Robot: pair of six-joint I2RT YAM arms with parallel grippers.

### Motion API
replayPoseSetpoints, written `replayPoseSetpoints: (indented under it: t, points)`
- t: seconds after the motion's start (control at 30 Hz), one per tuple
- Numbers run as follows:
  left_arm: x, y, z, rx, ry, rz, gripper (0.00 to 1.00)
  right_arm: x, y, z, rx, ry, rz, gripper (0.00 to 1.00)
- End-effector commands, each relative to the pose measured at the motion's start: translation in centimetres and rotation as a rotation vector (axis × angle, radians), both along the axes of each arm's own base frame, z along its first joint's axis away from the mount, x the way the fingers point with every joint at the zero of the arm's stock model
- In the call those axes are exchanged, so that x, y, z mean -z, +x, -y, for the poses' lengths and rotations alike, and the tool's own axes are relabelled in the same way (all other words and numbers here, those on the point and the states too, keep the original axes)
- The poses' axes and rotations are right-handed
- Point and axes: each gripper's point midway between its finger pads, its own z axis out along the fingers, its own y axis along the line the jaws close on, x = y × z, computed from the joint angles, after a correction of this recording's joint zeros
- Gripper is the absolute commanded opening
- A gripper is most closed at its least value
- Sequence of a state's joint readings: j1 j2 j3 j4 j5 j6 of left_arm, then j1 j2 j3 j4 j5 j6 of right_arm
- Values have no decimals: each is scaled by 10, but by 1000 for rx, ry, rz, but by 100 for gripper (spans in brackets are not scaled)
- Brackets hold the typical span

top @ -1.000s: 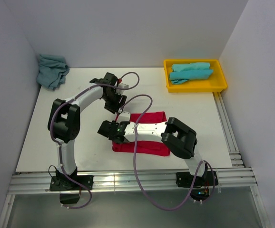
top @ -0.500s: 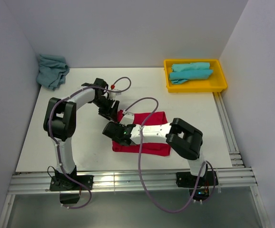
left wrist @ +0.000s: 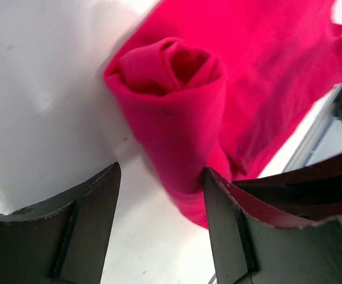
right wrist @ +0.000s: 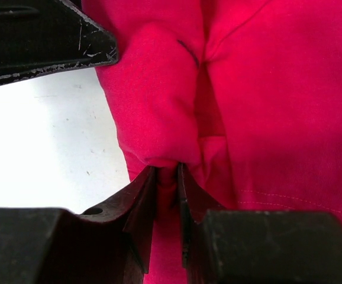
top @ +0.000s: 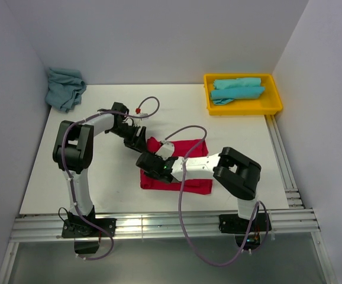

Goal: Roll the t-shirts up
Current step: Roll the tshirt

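Rolling the red t-shirt (top: 156, 182) from its left edge, mid-table: my right gripper (right wrist: 166, 177) pinches a fold of the roll, my left gripper (left wrist: 160, 171) stands open around the roll's far end. Next, I reckon, close the left and turn both evenly toward the right

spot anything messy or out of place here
Only the turquoise t-shirt in the far left corner: it lies crumpled in a heap by the wall, unrolled. The red t-shirt is only partly rolled.
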State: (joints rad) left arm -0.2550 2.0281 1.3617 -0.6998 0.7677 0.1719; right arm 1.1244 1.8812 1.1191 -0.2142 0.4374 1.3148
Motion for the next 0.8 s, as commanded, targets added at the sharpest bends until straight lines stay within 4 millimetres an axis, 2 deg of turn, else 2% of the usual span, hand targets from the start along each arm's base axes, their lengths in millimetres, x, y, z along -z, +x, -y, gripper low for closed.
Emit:
replayPoseSetpoints:
  t: [0.0,0.17,0.27,0.37,0.4,0.43,0.47,0.5,0.53,0.6,0.63,0.73,0.77]
  points:
    - [-1,-3,12,31,-106,-15,63,49,-31,43,-9,-146,-140,17]
    - [2,-3,22,11,-159,-61,61,54,-35,49,-2,-143,-152,15]
    - [1,-2,26,-13,-139,-68,51,51,-34,47,-3,-142,-147,15]
    - [-8,0,28,-34,-122,-68,29,43,-27,42,-8,-155,-125,20]
    - [-9,3,25,-45,-95,-54,18,42,-26,45,-9,-181,-122,25]
    - [-13,4,21,-60,-63,-43,12,33,-21,38,-11,-175,-103,28]
    - [-13,5,18,-73,-32,-34,5,31,-21,41,-17,-200,-100,32]
    - [-8,10,7,-100,50,-6,0,26,-21,39,-22,-207,-92,38]
    - [-13,13,4,-110,80,18,0,15,-14,31,-20,-198,-65,41]
    - [-12,14,-11,-123,175,39,0,6,-14,32,-31,-233,-50,46]
    - [-15,14,-16,-125,198,49,0,-10,-8,23,-27,-220,-18,47]
    - [-17,15,-32,-125,293,77,0,-30,-10,16,-54,-249,14,49]
    - [-16,15,-35,-116,311,87,0,-45,-6,9,-58,-253,40,49]
